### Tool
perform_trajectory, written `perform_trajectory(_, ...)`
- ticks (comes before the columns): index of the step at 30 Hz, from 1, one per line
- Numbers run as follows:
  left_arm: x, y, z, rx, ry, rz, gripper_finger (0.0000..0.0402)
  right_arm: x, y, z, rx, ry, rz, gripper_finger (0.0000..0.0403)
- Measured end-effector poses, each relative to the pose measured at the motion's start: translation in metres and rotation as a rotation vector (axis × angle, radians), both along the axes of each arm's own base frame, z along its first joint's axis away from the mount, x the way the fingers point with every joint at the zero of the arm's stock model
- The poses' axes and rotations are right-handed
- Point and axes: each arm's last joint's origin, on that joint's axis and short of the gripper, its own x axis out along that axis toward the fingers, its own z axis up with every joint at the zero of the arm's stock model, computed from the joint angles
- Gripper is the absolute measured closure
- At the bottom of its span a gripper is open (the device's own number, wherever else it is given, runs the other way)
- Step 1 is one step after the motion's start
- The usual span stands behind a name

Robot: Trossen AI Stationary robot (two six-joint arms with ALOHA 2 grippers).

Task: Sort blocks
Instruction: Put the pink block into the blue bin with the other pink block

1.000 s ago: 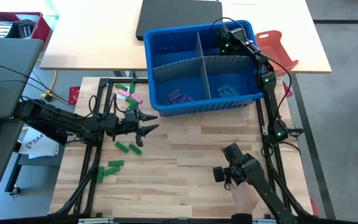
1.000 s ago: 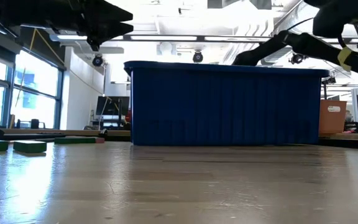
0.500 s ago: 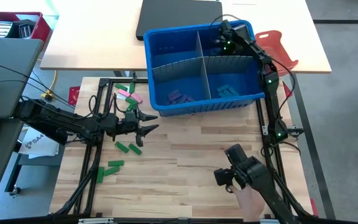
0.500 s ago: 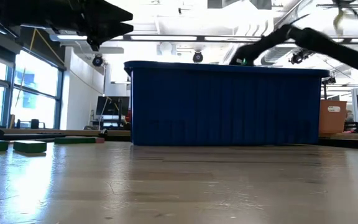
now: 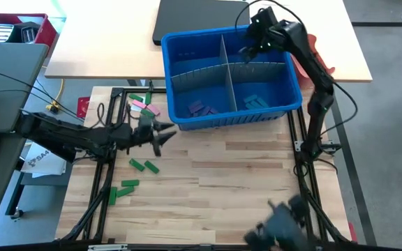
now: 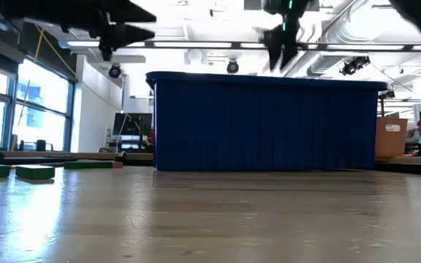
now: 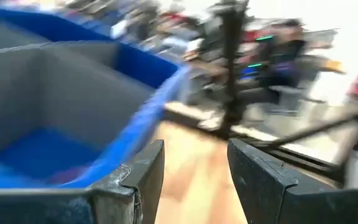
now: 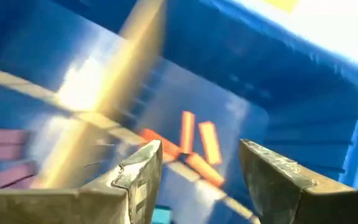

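In the high view a blue bin (image 5: 230, 75) sits in the upper middle of the frame, split into four compartments by a grey divider (image 5: 223, 66). The right gripper (image 5: 248, 47) hangs over the bin's upper right compartment, just right of the divider's upright wall. Its fingers stand apart with nothing between them, as the right wrist view shows; below and between them there, a few orange blocks (image 8: 194, 146) lie on the bin floor, apart from the fingers. Purple blocks (image 5: 201, 109) lie in the lower left compartment and blue blocks (image 5: 255, 102) in the lower right one, both well below the right gripper in the frame.

The left gripper (image 5: 160, 134) is at the left middle of the high view, just left of the bin's lower left corner, above the wooden table (image 5: 215, 181). Its fingers are parted and hold nothing; the left wrist view is blurred, but the gap between them looks empty. Pink and green blocks (image 5: 142, 104) lie just above it in the frame, two green blocks (image 5: 145, 166) just below it, and more green blocks (image 5: 122, 188) farther toward the lower left, none touching it.
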Motion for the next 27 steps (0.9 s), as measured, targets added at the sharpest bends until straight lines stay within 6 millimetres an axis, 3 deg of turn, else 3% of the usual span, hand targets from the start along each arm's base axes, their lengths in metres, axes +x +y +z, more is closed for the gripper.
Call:
perform_trajectory(7,-0.008,0.042,0.036,-0.111,0.486,0.339,0.0232,0.009,0.093,0.053,-0.099,-0.128,0.210,0.0195)
perform_trajectory(12,-0.010,0.075,0.043,-0.160,0.826,0.410,0.0232,0.016,0.141,0.064,-0.112,-0.138,0.338,0.0195)
perform_trajectory(16,-0.004,0.097,0.016,-0.296,1.032,0.399,0.0232,0.025,0.168,0.062,-0.128,-0.079,0.391,0.0195)
perform_trajectory(19,-0.004,0.109,-0.013,-0.319,1.178,0.493,0.0232,0.029,0.186,0.060,-0.140,-0.035,0.399,0.0195)
perform_trajectory(23,0.001,0.125,-0.040,-0.272,1.214,0.648,0.0232,0.031,0.204,0.058,-0.182,0.026,0.392,0.0195)
perform_trajectory(27,0.002,0.142,-0.065,-0.286,1.230,0.688,0.0234,0.029,0.215,0.056,-0.225,0.090,0.340,0.0195)
